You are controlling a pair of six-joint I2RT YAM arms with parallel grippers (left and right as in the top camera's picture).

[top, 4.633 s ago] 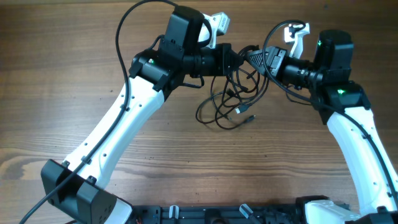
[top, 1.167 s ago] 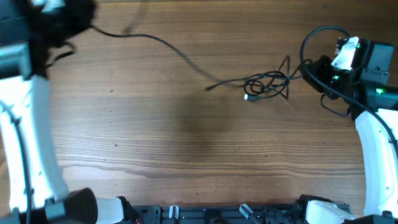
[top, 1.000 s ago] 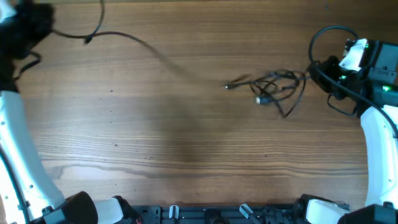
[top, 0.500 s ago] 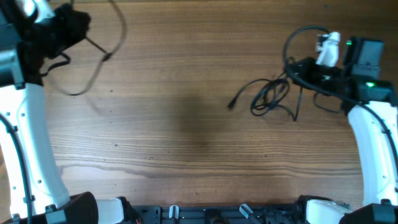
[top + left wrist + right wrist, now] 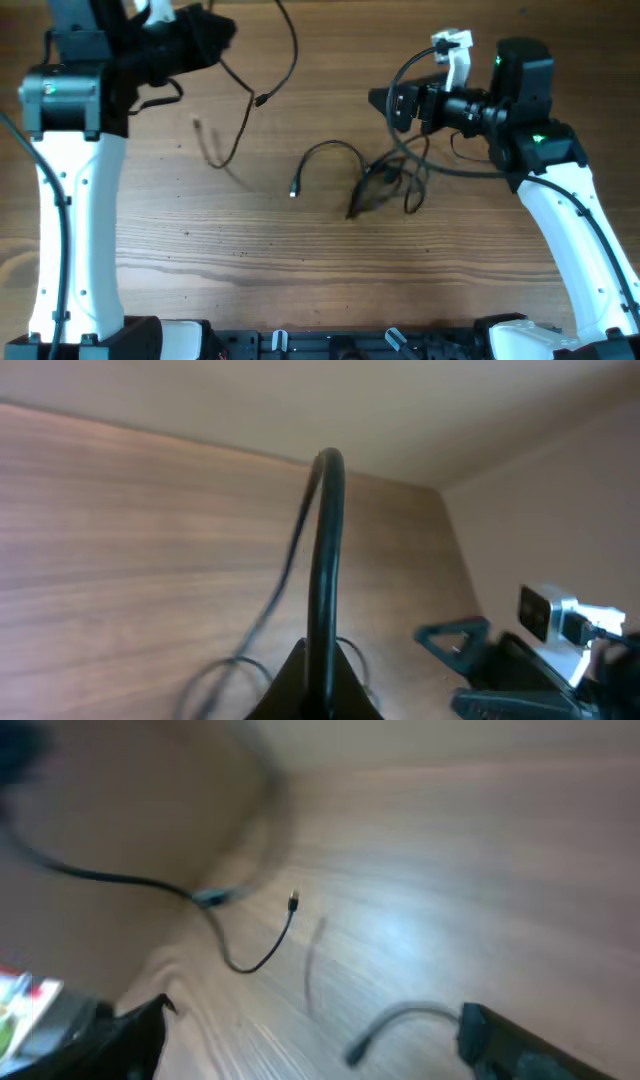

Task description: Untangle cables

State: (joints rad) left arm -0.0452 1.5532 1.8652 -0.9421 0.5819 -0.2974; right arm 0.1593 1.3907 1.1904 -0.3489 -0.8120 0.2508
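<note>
Leftmost: the left gripper (image 5: 215, 40), raised over the table's (image 5: 300, 270) far left corner. Its jaws are pinched tight on one cable (image 5: 325, 540). In the left wrist view the cord rises straight out from between the closed fingers. From overhead it loops up past the frame top, one end dropping to a small plug, the other hanging from the gripper toward the wood. Motion blur makes the lower end hard to place.

Centre: an arched cable (image 5: 330, 146) lies on the table, its silver-tipped plug pointing down-left and its other end running into the tangled bundle (image 5: 385, 180). The bundle sits right of centre, well apart from the held cable.

Right: the right gripper (image 5: 385, 102) hovers high above the table with its fingers spread wide and nothing between them. A white patch with red and green marks at the right wrist view's lower left is too blurred to read.
</note>
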